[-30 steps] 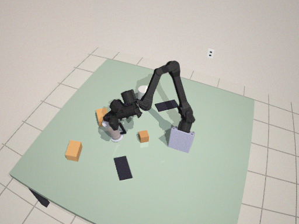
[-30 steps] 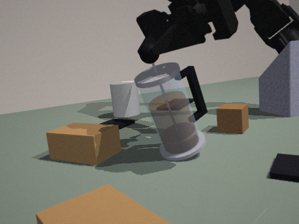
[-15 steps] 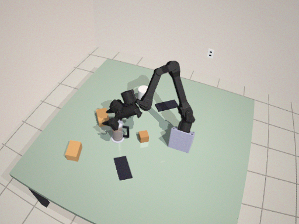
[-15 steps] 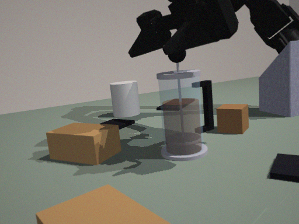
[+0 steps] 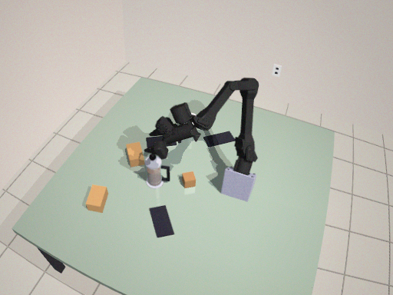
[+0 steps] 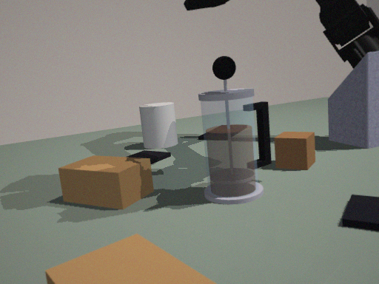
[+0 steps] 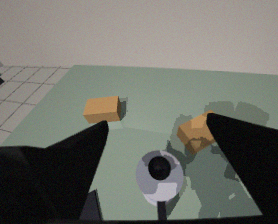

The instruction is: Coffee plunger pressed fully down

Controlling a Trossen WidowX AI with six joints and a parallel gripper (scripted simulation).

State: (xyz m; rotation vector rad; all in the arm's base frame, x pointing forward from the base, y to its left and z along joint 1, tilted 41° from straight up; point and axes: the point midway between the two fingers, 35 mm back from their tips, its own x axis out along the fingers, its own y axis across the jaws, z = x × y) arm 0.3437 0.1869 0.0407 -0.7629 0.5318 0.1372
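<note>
Hovering wide open above the black plunger knob (image 5: 153, 157) (image 6: 223, 68) (image 7: 159, 168), gripper (image 5: 151, 151) (image 6: 186, 7) (image 7: 156, 121) fingers apart, gripping nothing (knob untouched).

In your exterior view, the clear cylindrical coffee press (image 5: 154, 175) (image 6: 231, 147) (image 7: 145, 179) stands on the green flat counter (image 5: 269, 230) (image 6: 296, 254) (image 7: 150, 90), right of an orange oblong block (image 5: 134, 154) (image 6: 92, 186) (image 7: 192, 132).

High, low and close: three views meet at one green tabletop (image 5: 249, 230) (image 6: 296, 251) (image 7: 125, 145).
The top camera looks steeply down past its corners; the exterior sits near, just above the surface; the wrist faces a far edge, apparently from above.
</note>
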